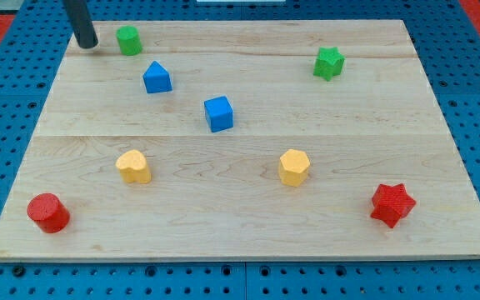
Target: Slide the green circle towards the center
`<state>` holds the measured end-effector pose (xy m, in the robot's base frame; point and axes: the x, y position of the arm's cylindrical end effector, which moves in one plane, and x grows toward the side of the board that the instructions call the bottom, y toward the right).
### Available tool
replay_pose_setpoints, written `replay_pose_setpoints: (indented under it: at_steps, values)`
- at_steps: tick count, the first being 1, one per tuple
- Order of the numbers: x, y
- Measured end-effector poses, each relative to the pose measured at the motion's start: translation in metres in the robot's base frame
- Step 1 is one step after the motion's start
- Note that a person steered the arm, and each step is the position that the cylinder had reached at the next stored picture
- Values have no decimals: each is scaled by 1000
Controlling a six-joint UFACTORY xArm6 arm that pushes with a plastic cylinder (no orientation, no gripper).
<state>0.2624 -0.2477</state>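
Nearest the view's bottom, a red cylinder [48,212] sits at about 8 o'clock on the wooden board [240,233], and a red star [392,204] sits at about 4 o'clock. Farther up, two yellow blocks flank the centre: a rounded one [133,167] toward 8 o'clock and a hexagonal one [293,167] toward 5 o'clock. A blue cube [219,113] lies just above the centre, at 12 o'clock, with a blue house-shaped block [157,77] beyond it toward 10 o'clock. A green star [328,62] occupies the 2 o'clock area. The green circle [128,40] stands near the far edge at about 11 o'clock, well apart from the centre. My tip [87,45] rests just beside it, at its 9 o'clock, with a narrow gap visible. No claw is fitted, only a dark rod, so no jaw state can be told.
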Motion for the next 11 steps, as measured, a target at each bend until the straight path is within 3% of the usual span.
replay_pose_setpoints:
  at_steps: [2, 4, 6, 9, 10, 11]
  values:
    - [-26, 9]
    - [-32, 99]
    - [-20, 132]
    - [-9, 253]
    - [6, 274]
    - [18, 240]
